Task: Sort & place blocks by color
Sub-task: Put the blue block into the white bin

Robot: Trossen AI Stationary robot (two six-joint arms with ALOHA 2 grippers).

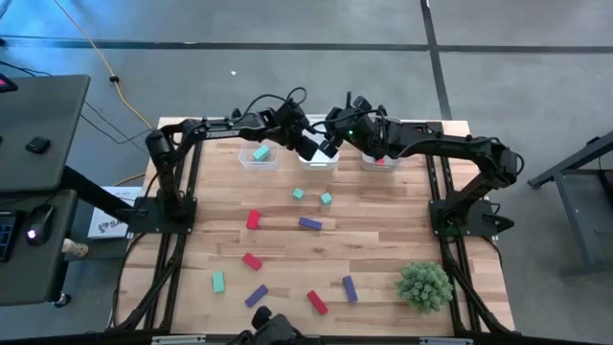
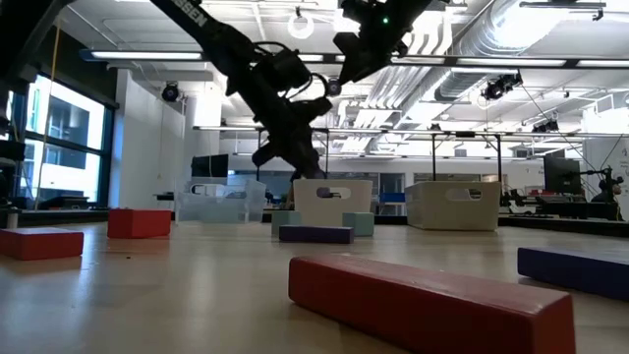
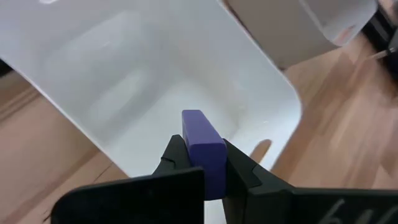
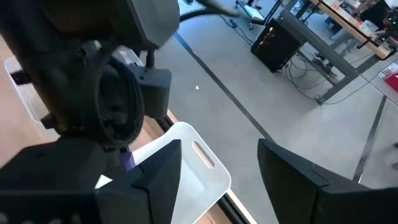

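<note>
My left gripper (image 3: 203, 144) hangs over the middle white bin (image 3: 205, 68) at the table's far edge and is shut on a purple block (image 3: 198, 124). In the high view this gripper (image 1: 308, 147) sits above that bin (image 1: 318, 161). My right gripper (image 4: 219, 147) is open and empty, close beside the left one, also over the middle bin (image 1: 330, 146). The left bin (image 1: 259, 153) holds a teal block, the right bin (image 1: 380, 161) a red one. Loose blocks lie flat on the table: teal (image 1: 298, 194), red (image 1: 254, 219), purple (image 1: 309, 223) and others nearer. My left gripper pinches the purple block between its two fingers, on the block's long side faces near one end (image 3: 208, 163). The other end (image 3: 194, 117) sticks out past the fingertips. The fingers point down into the bin's opening. The block is lifted clear, above the bin's floor.
A spiky green plant ball (image 1: 424, 286) stands near the table's right near corner. More blocks lie toward the near edge: red (image 1: 252, 261), teal (image 1: 218, 282), purple (image 1: 257, 295), red (image 1: 317, 303), purple (image 1: 350, 288). The two wrists are very close together over the middle bin.
</note>
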